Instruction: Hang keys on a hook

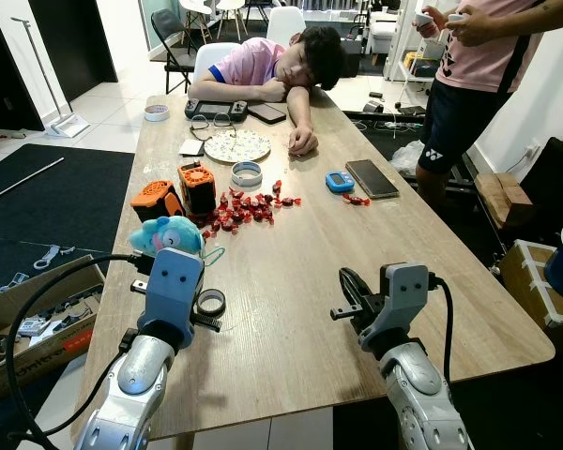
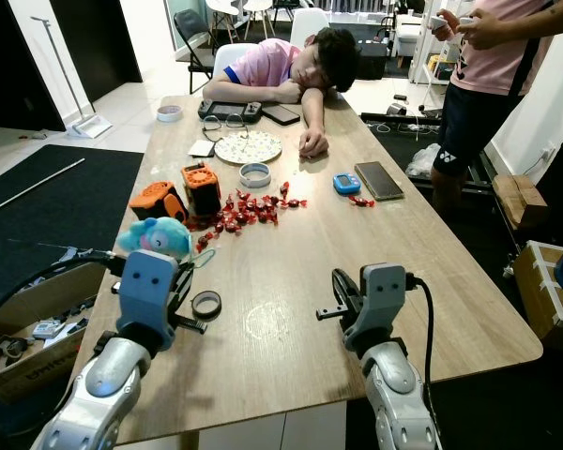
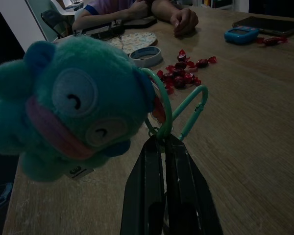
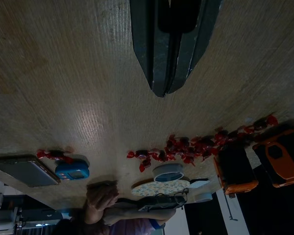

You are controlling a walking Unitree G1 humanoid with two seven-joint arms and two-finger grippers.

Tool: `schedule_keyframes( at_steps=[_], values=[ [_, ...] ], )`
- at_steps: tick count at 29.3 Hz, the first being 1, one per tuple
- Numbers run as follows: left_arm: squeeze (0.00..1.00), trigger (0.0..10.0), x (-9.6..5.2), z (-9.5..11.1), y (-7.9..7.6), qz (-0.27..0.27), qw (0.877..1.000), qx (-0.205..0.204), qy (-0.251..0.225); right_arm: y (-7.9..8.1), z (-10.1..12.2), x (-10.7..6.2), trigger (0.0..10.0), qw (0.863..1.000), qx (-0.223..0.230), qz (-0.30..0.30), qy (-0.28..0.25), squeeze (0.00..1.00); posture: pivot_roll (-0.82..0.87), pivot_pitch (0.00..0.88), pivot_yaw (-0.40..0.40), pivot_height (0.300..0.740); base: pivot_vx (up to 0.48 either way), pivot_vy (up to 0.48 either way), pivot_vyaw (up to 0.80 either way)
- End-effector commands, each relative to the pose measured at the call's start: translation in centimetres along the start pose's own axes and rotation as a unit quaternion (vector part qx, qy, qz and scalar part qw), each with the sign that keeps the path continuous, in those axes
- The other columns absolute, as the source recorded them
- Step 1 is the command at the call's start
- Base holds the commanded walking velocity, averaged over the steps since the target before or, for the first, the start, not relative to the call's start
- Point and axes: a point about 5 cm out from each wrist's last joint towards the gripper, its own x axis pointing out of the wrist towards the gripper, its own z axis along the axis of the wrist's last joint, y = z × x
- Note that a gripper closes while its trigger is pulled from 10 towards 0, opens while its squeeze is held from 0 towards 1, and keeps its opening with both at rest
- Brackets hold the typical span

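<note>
A teal plush toy (image 3: pixel 73 107) hangs on a green ring with a light green carabiner (image 3: pixel 192 108). My left gripper (image 3: pixel 161 139) is shut on that ring, just above the wooden table (image 1: pixel 291 309) near its left front edge. In the head views the plush toy (image 1: pixel 166 234) peeks out behind my left wrist. My right gripper (image 4: pixel 161 90) is shut with nothing in it, low over the table near the front edge, and its fingers (image 1: pixel 350 286) point along the tabletop.
A black tape roll (image 1: pixel 209 302) lies beside my left wrist. Orange boxes (image 1: pixel 198 185), red candies (image 1: pixel 249 208), a blue device (image 1: pixel 339 182) and a phone (image 1: pixel 372 178) lie mid-table. One person (image 1: pixel 281 61) rests on the far end; another (image 1: pixel 479 56) stands right.
</note>
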Motion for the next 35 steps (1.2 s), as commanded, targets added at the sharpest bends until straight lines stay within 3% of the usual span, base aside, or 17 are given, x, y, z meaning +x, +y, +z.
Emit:
schedule_keyframes(
  at_steps=[1,35],
  values=[
    [0.0,10.0,-0.24,-0.15,-0.01,0.001,1.0,0.004,0.001,0.13,-0.55,-0.11,10.0,1.0,0.003,0.003,0.01,0.0,0.17,0.102,0.031,0.74,-0.352,0.0,0.0],
    [0.0,10.0,-0.47,-0.32,0.13,0.005,1.0,0.007,0.004,0.65,-0.72,0.22,10.0,1.0,-0.007,0.018,0.011,0.0,0.18,0.101,0.026,0.74,-0.299,0.0,0.0]
  ],
)
